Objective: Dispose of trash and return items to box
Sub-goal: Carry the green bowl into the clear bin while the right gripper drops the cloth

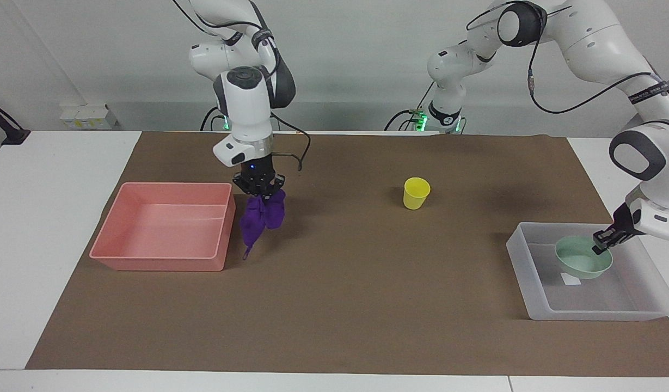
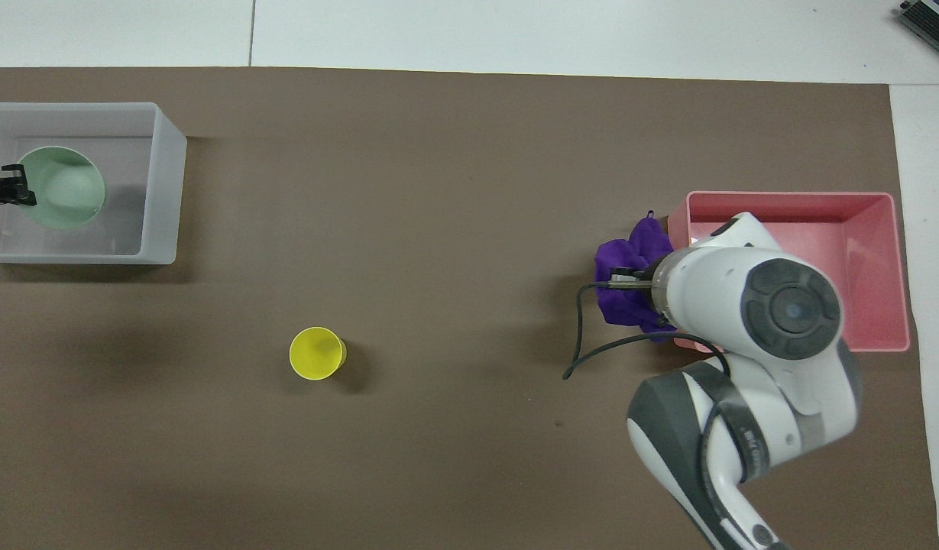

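my right pincer grips the purple cloth, so i'd clear the pink bin wall first while my left pincer pinches the bowl in the tray.

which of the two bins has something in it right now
The translucent white box at the left arm's end: the mint-green bowl sits inside it, gripped by the left gripper. The pink bin holds nothing.

In the overhead view the right arm's wrist covers the right gripper, part of the purple cloth and a stretch of the pink bin. The left gripper is cut off by that view's edge. In the facing view the green bowl hides part of the box's sticker.
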You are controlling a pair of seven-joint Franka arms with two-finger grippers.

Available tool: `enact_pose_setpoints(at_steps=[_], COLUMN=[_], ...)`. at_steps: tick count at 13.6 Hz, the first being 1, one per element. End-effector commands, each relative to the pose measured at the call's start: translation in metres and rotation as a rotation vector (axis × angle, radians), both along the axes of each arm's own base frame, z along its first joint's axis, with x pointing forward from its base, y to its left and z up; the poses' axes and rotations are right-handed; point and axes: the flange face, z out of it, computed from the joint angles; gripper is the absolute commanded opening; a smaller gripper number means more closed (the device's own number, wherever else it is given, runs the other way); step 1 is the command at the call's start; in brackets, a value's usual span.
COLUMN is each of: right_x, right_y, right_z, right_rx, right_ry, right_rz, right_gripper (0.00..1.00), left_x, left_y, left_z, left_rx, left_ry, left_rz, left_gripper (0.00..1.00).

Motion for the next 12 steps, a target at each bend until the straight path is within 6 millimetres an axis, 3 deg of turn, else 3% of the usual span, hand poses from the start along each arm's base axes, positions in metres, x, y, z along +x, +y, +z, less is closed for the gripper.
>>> enact_pose_setpoints(at_steps=[1,3,4,5,6,8,10,12], right_x=[-0.008,-0.009,-0.008,-0.008,-0.007,-0.006,-0.003,-0.001], right_y=[-0.042,-0.071,-0.086,-0.101,-0.121,-0.139,-0.162,-0.176], right_z=[0.03,0.038,0.037,0.035,0.034,0.029,0.016,0.007], right_rx=[-0.028,-0.035,-0.036,-0.035,-0.023,0.009,0.016,0.018], right_ry=[-0.015,-0.004,0.007,0.016,0.027,0.047,0.073,0.088], right_rz=[-0.063,-0.113,-0.145,-0.176,-0.219,-0.253,-0.298,-0.322], right_gripper=[0.0,0.0,0.0,0.0,0.0,0.0,0.0,0.0], left_x=[0.009,0.007,0.008,0.011,0.013,0.014,0.018,0.013], left_y=[0.0,0.003,0.002,-0.004,-0.008,-0.012,-0.018,-0.034], left_z=[-0.028,-0.044,-0.045,-0.04,-0.035,-0.02,0.015,0.063], left_rx=[0.006,-0.003,-0.002,-0.004,-0.004,0.003,0.025,0.037], left_ry=[0.024,0.047,0.047,0.037,0.027,0.004,-0.031,-0.077], left_rz=[-0.015,-0.012,-0.017,-0.013,-0.013,-0.028,-0.039,-0.057], left_gripper=[0.0,0.0,0.36,0.79,1.0,1.0,1.0,1.0])
